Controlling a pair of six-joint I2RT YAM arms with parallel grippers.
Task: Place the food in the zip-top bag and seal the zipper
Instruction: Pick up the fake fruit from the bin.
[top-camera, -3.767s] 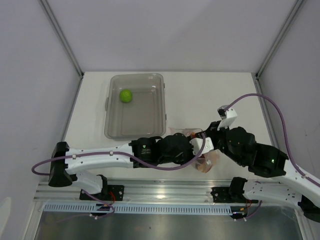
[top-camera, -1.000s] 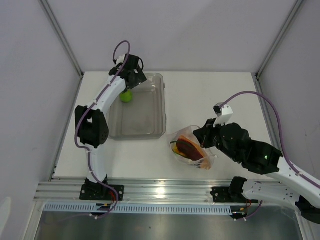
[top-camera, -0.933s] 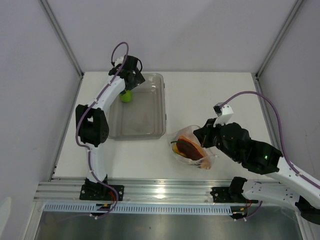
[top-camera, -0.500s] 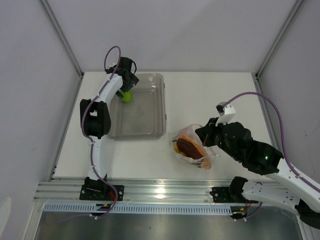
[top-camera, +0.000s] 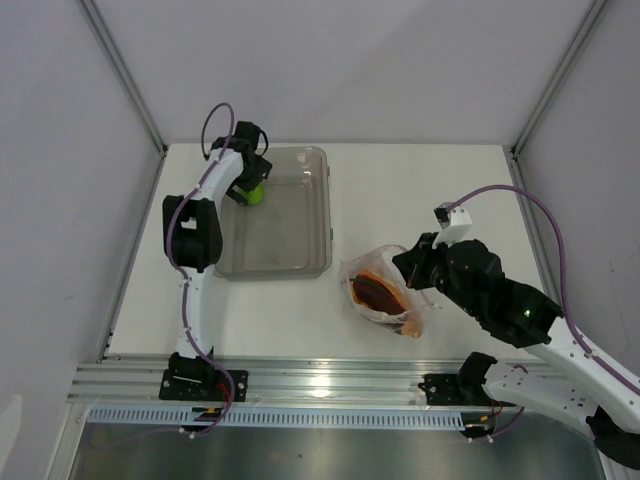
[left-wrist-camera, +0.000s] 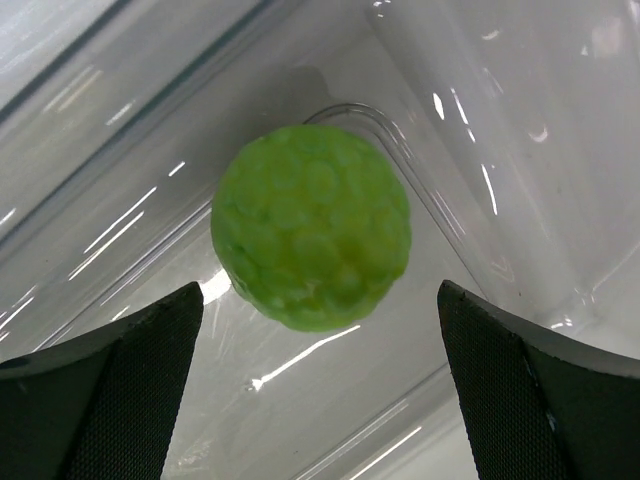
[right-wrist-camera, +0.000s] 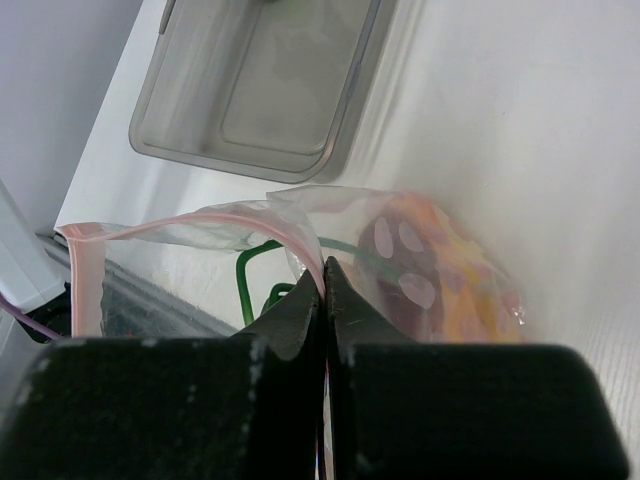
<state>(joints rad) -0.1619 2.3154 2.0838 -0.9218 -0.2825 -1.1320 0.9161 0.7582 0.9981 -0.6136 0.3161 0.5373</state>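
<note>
The bag (top-camera: 385, 300) lay on the tabletop (top-camera: 440, 190), near the front edge and just beside the near right corner of the bin (top-camera: 327, 215). It was clear and crinkly. Its mouth was open and faced the bin. The zipper (right-wrist-camera: 200, 222) was a thin pink strip along the mouth, and it was not pressed together. One side of it curved up and away in a loop.

Food was in the bag. A dark red slice (top-camera: 378, 294) lay on top. A green stalk (right-wrist-camera: 245, 275) showed through the plastic near the mouth. Orange food (top-camera: 410, 326) sat at the bottom end of the bag.

The right jaws were squeezed tight together. They pinched the edge of the bag right at the zipper and held that side of the mouth up off the tabletop.

The lime (left-wrist-camera: 312, 228) was not in the bag. It sat in the far left corner of the bin, close to the clear walls. It was round, green and bumpy.

The left jaws were wide open and held nothing. They were down in the bin, with one finger (left-wrist-camera: 130, 390) on each side of the lime. There was a gap between each finger and the lime, so they were not touching it.
</note>
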